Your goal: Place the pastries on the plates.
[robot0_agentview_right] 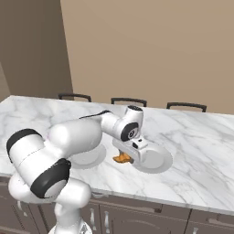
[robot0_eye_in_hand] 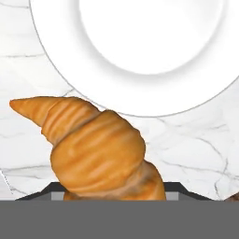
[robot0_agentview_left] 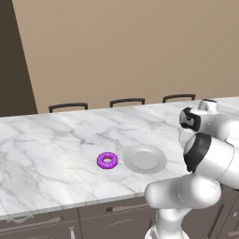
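A golden-brown croissant sits between my gripper's two dark fingertips, and the gripper is shut on it. In the right base view the gripper holds the croissant low over the counter, just left of a light-grey plate. The hand view shows that plate's rim just beyond the croissant's tip. A purple-frosted donut lies on the marble next to another plate, a little to its left. My arm hides part of that plate in the right base view.
The marble counter stretches wide to the left, and its front edge runs just ahead of the plates. Three dark chair backs line the far side. Drawer fronts sit below the counter.
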Controlling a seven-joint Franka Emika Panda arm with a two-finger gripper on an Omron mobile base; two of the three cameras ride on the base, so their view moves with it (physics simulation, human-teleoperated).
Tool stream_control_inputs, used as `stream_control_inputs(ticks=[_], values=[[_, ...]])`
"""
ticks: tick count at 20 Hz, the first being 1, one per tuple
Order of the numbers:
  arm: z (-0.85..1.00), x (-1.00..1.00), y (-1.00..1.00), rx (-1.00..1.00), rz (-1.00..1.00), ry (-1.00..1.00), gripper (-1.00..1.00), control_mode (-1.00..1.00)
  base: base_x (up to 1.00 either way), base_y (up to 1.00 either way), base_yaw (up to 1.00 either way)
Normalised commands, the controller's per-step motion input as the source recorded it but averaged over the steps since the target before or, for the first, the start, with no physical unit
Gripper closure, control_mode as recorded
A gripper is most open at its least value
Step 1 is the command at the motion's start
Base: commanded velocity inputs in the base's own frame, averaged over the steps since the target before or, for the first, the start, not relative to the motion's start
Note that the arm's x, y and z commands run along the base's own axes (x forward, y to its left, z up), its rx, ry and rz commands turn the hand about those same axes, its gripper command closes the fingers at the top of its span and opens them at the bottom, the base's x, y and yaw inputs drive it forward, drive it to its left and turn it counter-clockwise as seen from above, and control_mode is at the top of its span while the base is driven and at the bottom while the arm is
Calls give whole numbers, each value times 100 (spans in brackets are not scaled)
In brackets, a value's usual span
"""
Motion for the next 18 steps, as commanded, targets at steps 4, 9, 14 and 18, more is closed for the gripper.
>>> stream_control_inputs(ticks=[4,9,14,18], values=[[0,99,-18,0,20,1,100,-100,0,0,0],[0,28,-34,0,13,1,100,-100,0,0,0],[0,8,-29,0,5,0,100,-100,0,0,0],[0,2,-17,0,3,0,100,-100,0,0,0]])
